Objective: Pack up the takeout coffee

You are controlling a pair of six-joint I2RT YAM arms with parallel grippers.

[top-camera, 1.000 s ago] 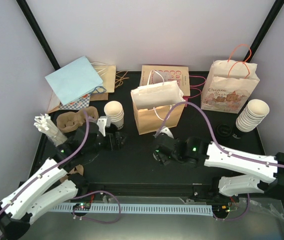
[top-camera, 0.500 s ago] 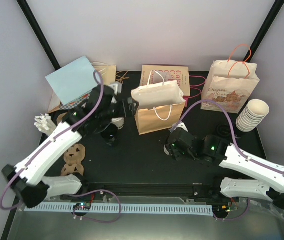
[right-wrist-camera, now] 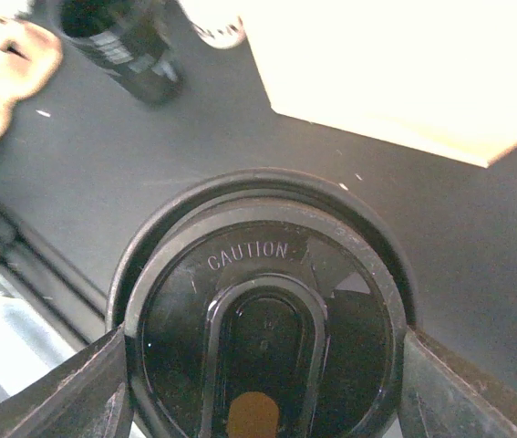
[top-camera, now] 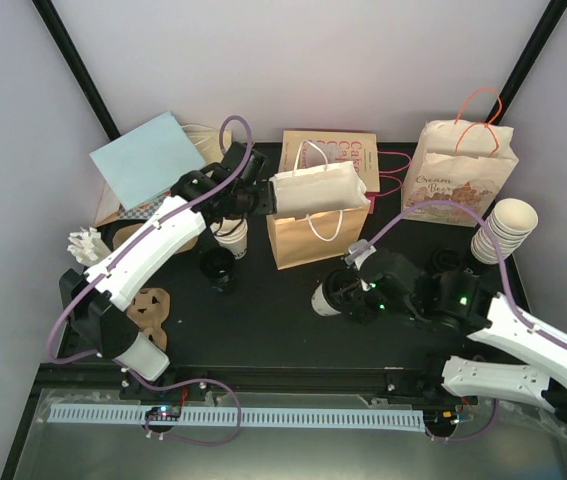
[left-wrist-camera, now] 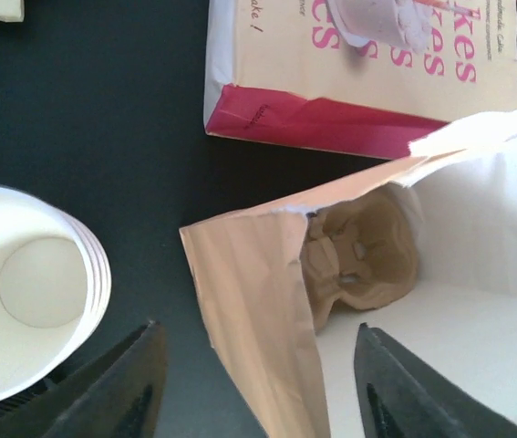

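Note:
The takeout coffee (top-camera: pixel 323 298), a small cream cup with a black lid (right-wrist-camera: pixel 263 328), hangs tilted in my right gripper (top-camera: pixel 343 293) just in front of the open brown paper bag (top-camera: pixel 308 235). In the right wrist view both fingers (right-wrist-camera: pixel 85 392) press on the lid's rim, so that gripper is shut on it. My left gripper (top-camera: pixel 263 197) is at the bag's left rim. In the left wrist view its jaws (left-wrist-camera: pixel 258 333) stand open astride the bag's left wall (left-wrist-camera: pixel 249 301) without touching it. A brown pulp carrier (left-wrist-camera: pixel 358 251) lies inside the bag.
A stack of cream cups (top-camera: pixel 231 235) stands left of the bag and another (top-camera: pixel 503 230) at far right. A black cylinder (top-camera: pixel 220 268), pulp carriers (top-camera: pixel 148 310), a blue bag (top-camera: pixel 143 160), a flat pink-printed bag (top-camera: pixel 328 150), a standing printed bag (top-camera: pixel 460 180) and a loose lid (top-camera: pixel 450 260) surround them.
My left arm swung from beside the left cup stack up and right to the bag's left rim. My right arm drew back rightward, and the lidded cup now shows tilted in its grip.

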